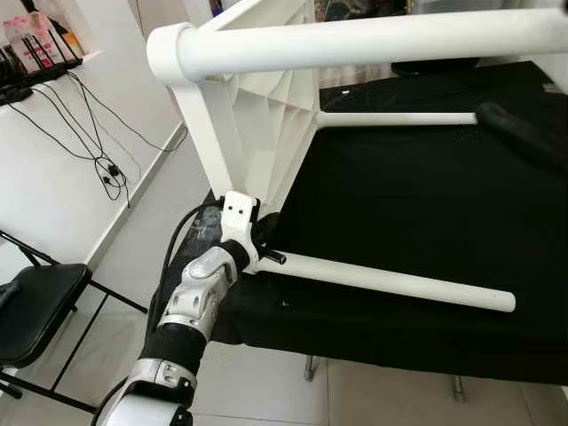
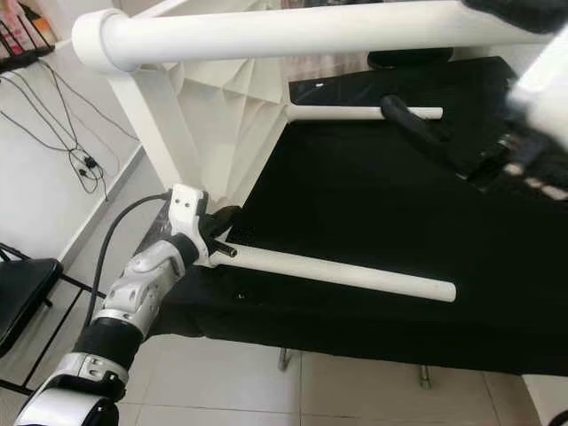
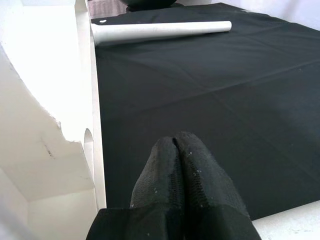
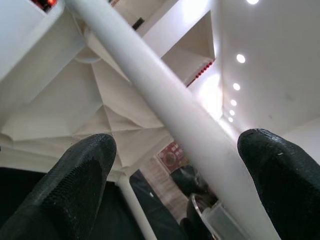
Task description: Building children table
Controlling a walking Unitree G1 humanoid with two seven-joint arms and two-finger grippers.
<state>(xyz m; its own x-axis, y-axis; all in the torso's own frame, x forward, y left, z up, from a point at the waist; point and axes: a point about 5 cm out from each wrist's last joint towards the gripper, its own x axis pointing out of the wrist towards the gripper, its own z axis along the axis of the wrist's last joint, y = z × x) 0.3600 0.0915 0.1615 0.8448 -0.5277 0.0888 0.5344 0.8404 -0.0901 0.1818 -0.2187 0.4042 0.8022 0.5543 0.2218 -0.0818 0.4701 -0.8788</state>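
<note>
Left end effector (image 3: pixel 182 165) closed, empty, beside table leg (image 1: pixel 390 282); right end effector (image 4: pixel 175 165) open around upper leg (image 4: pixel 165 107); black cloth (image 1: pixel 417 195) beneath.

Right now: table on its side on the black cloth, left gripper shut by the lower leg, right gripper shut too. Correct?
Not quite. The right gripper is open: the right wrist view shows its fingers spread either side of a white table leg. The left gripper is shut, over the black cloth.

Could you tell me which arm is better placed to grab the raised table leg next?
The right. Its gripper is open with the raised leg between the fingers. The left gripper is shut, low at the tabletop's edge by the black cloth.
</note>
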